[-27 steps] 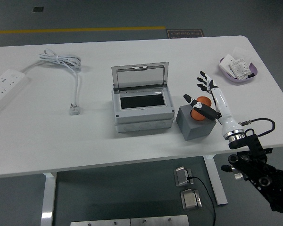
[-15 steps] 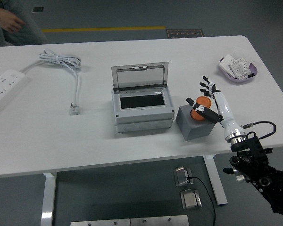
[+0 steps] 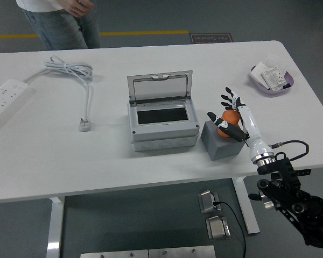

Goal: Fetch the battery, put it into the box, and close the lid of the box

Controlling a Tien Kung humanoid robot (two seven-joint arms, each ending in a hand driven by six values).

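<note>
Orange against the grey block (image 3: 222,142), the battery (image 3: 230,117) is a rounded object sitting on top of that block, right of the frame's centre, with the right hand (image 3: 226,115) around it: the thumb lies across its near-left side and the fingers (image 3: 230,99) fan up behind it. The digits appear to be spread open around the battery, though whether it is gripped firmly or only cradled is hard to tell, and it seems not yet lifted clear of the block. The box (image 3: 162,119) stands just left of the block near the middle of the white table (image 3: 151,161), its clear lid (image 3: 160,86) propped upright at the back and its dark interior showing nothing inside. So the fetch looks to be only at the grasping stage; carrying the battery leftward, setting it in the box and folding the lid down all remain. The left arm is out of view. A person (image 3: 59,19) stands at the far side, upper left of the frame, hands away from the table. A power strip (image 3: 5,97) with its coiled cable (image 3: 70,70) lies at left, and a purple dish (image 3: 272,78) at upper right.
</note>
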